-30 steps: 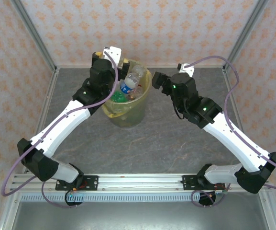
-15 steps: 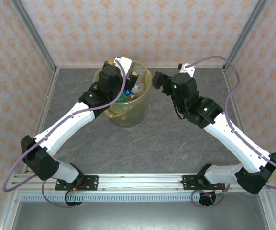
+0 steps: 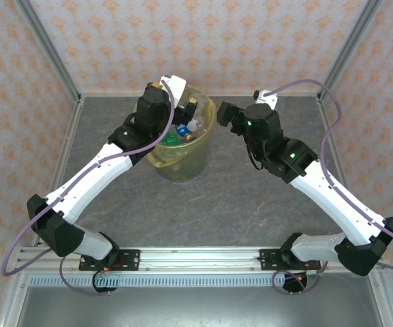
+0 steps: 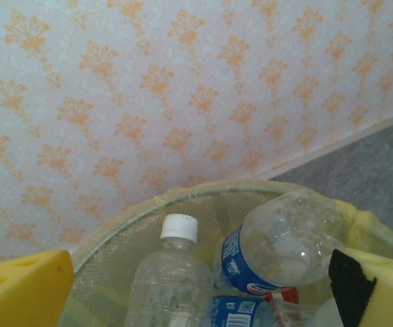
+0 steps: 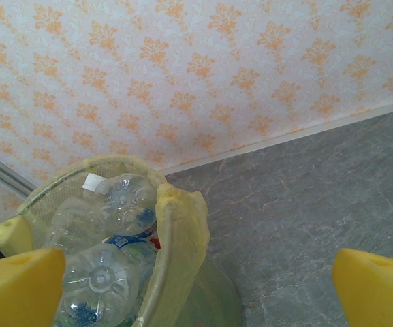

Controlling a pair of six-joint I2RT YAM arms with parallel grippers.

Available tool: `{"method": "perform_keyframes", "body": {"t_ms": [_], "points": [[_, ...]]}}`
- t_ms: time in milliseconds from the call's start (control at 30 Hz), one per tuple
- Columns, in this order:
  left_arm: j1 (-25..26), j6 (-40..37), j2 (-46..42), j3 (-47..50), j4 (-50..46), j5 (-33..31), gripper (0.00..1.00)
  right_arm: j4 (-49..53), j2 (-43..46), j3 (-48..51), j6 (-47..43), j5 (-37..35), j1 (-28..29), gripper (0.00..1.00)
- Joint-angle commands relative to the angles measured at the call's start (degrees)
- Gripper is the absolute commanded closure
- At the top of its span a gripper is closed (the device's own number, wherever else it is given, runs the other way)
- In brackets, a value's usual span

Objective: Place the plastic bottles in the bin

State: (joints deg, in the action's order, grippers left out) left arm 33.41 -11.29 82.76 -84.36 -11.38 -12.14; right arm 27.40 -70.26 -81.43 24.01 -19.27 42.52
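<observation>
Left gripper has swung over the bin, jaws wide and empty; right gripper gapes empty too. Best lift straight clear of the bottles.

the left hand has swung from the left rim to above the bin.

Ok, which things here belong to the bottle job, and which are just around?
Part of the job:
- bin
- plastic bottles, lying inside the bin
- left gripper, open over the bin
- right gripper, open beside the bin

Just around:
- grey table
- patterned wall
- metal rail under the arm bases
</observation>
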Motion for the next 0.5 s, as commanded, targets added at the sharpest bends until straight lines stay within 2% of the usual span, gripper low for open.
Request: {"method": "perform_keyframes", "body": {"t_ms": [0, 200, 467], "points": [[0.29, 1.98, 0.13, -0.29, -2.11, 1.53, 0.01, -0.58, 1.50, 0.37, 0.42, -0.88, -0.42, 0.00], [0.28, 4.37, -0.97, 1.67, -2.70, -1.13, 0.01, -0.50, 1.79, 0.96, 0.19, -1.47, -0.42, 0.00], [-2.46, 12.85, -10.01, 2.75, -1.30, -5.81, 0.01, -2.62, 3.02, 4.38, 0.10, -4.70, -0.45, 0.00]]}}
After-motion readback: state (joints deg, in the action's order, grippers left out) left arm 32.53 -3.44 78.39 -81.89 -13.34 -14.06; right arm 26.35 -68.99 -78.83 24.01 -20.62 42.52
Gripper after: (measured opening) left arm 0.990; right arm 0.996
